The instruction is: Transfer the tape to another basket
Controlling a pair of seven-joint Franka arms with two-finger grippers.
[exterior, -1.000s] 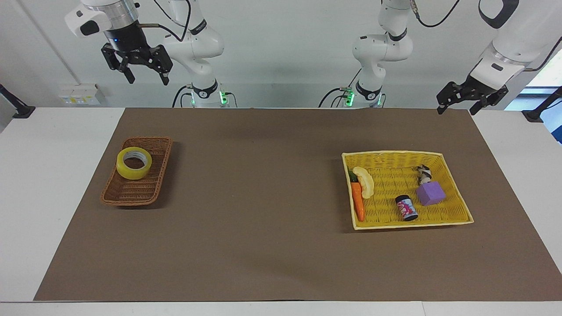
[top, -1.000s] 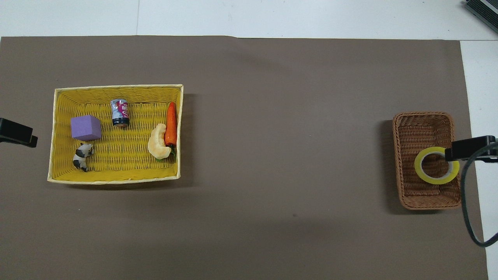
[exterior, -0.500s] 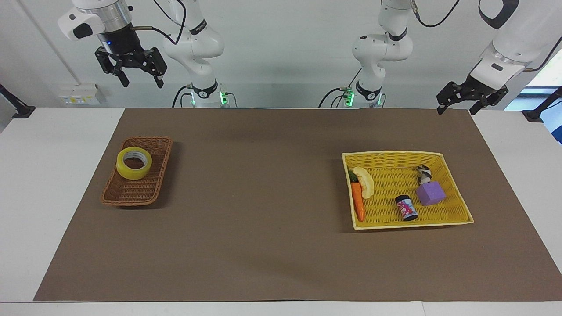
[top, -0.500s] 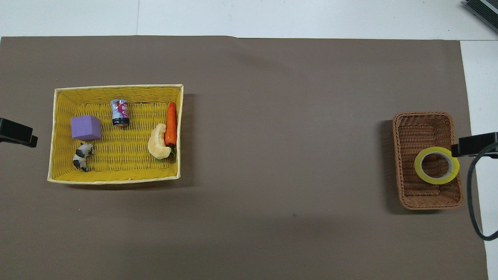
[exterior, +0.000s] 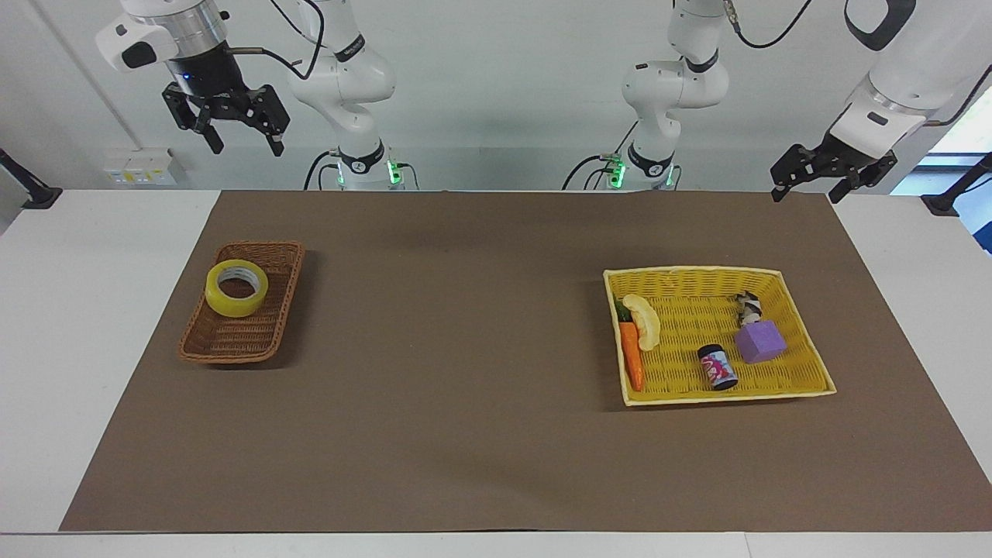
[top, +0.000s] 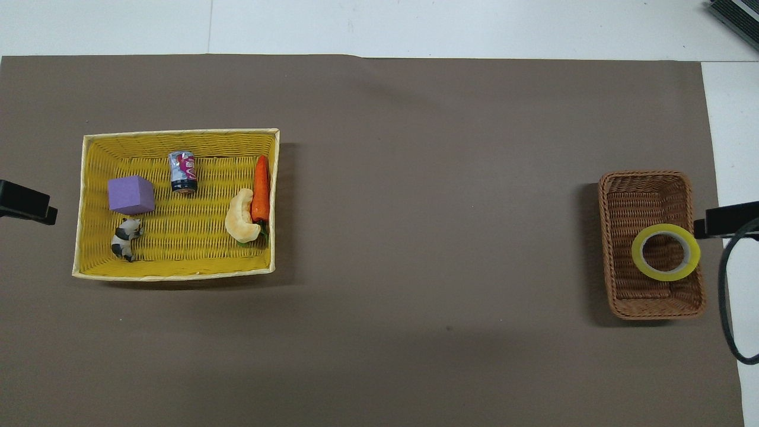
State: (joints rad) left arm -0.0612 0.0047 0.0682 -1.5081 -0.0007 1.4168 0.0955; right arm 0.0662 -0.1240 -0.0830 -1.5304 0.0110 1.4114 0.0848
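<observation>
The tape (exterior: 236, 288), a yellow roll with a pale core, lies in the small brown wicker basket (exterior: 232, 341) at the right arm's end of the table, against the basket's outer long side. It also shows in the overhead view (top: 665, 252), in the same basket (top: 643, 190). My right gripper (exterior: 244, 145) hangs open and empty high in the air, well above the tape and the basket. My left gripper (exterior: 806, 194) is open and empty and waits high over the mat's edge at the left arm's end.
A larger yellow basket (exterior: 697, 270) toward the left arm's end holds a carrot (exterior: 632, 356), a pale curved toy (exterior: 645, 319), a small can (exterior: 718, 367), a purple block (exterior: 760, 342) and a black-and-white figure (exterior: 748, 306). A brown mat (exterior: 465, 349) covers the table.
My right gripper has drifted only slightly toward the right arm's end. The tape stays in the basket. The left arm has not moved.
</observation>
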